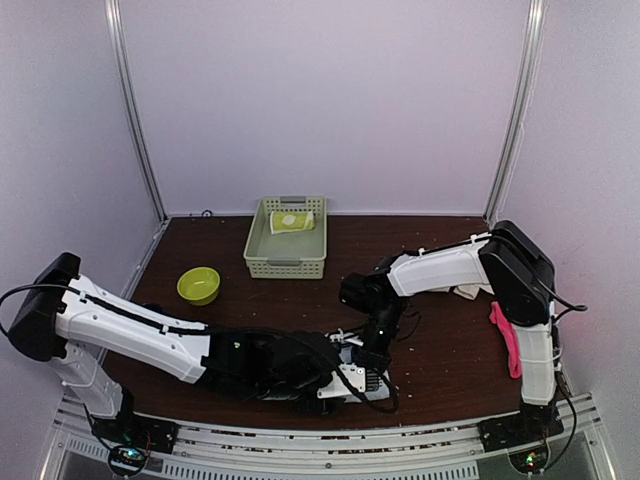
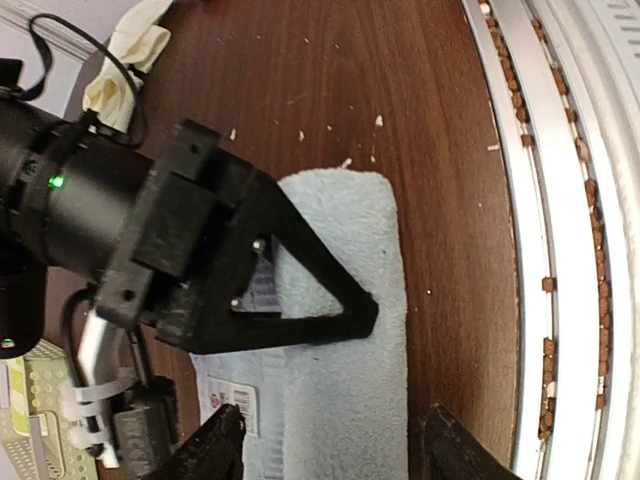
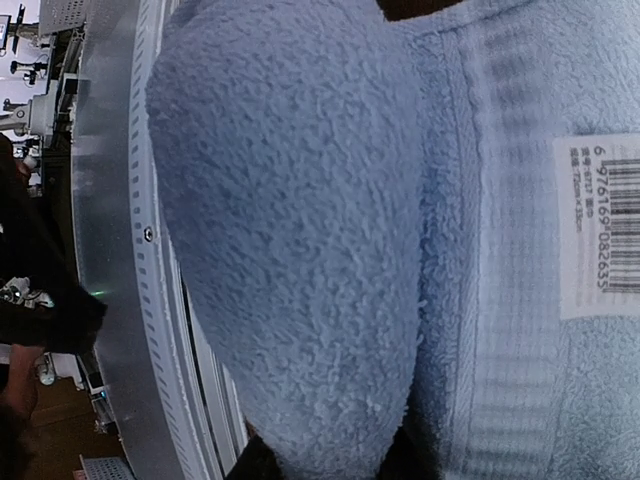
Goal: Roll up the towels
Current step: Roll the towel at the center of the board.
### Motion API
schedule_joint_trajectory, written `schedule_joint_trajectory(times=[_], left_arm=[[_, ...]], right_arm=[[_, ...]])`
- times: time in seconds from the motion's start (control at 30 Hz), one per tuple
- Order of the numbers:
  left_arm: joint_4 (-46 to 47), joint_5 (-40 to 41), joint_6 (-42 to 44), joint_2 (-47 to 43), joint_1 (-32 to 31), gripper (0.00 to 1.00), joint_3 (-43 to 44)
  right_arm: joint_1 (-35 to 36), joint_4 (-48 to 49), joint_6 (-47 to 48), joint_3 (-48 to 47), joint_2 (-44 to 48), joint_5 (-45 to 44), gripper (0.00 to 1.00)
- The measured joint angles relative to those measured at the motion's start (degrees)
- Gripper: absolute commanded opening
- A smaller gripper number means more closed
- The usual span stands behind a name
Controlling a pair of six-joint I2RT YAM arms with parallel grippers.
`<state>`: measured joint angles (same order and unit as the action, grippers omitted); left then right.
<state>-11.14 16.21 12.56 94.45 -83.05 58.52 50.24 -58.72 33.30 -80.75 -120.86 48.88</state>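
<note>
A light blue towel [image 2: 345, 350] lies partly rolled near the table's front edge, its rolled fold [image 3: 300, 250] filling the right wrist view. My right gripper [image 3: 325, 465] is shut on that fold, and one black finger [image 2: 300, 300] lies across the towel. My left gripper [image 2: 335, 445] is open, one fingertip [image 2: 215, 440] over the towel's label side and the other over the wood past the roll. From above, both grippers [image 1: 350, 385] [image 1: 372, 352] meet over it. A lime-green towel [image 1: 293, 221] lies in the basket, a cream-white towel [image 1: 468, 291] under the right arm, and a hot pink towel [image 1: 505, 340] at the right.
A green plastic basket [image 1: 285, 262] stands at the back middle. A lime bowl [image 1: 198, 285] sits left of it. The aluminium front rail [image 2: 560, 200] runs close beside the blue towel. A white barcode label [image 3: 600, 225] is sewn on the towel.
</note>
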Motion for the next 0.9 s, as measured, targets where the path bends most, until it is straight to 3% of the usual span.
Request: schedule_joint_trajectory(times=[0.27, 0.47, 0.67, 0.7, 0.73, 0.9], left_arm=[[-0.5, -0.5, 0.9, 9.3, 0.1, 0.62, 2.9], [-0.5, 3.0, 0.9, 14.5, 0.1, 0.45, 6.1], [-0.8, 4.4, 1.0, 15.8, 0.0, 0.26, 7.7], [-0.8, 4.4, 0.9, 15.8, 0.0, 0.25, 7.8], [-0.8, 4.3, 0.8, 15.8, 0.1, 0.24, 7.9], [-1.8, 1.4, -0.2, 15.6, 1.4, 0.23, 8.6]], right_arm=[[-0.2, -0.4, 0.0, 0.0, -0.1, 0.5, 0.22], [-0.4, -0.9, 0.0, 0.0, -0.2, 0.5, 0.27], [-0.4, -2.3, 1.6, 0.0, 0.7, -0.3, 0.53], [-0.3, -2.7, 2.0, 0.0, 1.4, -0.9, 0.83], [-0.3, -3.2, 2.3, -0.2, 2.1, -1.7, 0.99], [-1.3, -6.3, 2.8, -6.7, 7.6, -5.6, 1.00]])
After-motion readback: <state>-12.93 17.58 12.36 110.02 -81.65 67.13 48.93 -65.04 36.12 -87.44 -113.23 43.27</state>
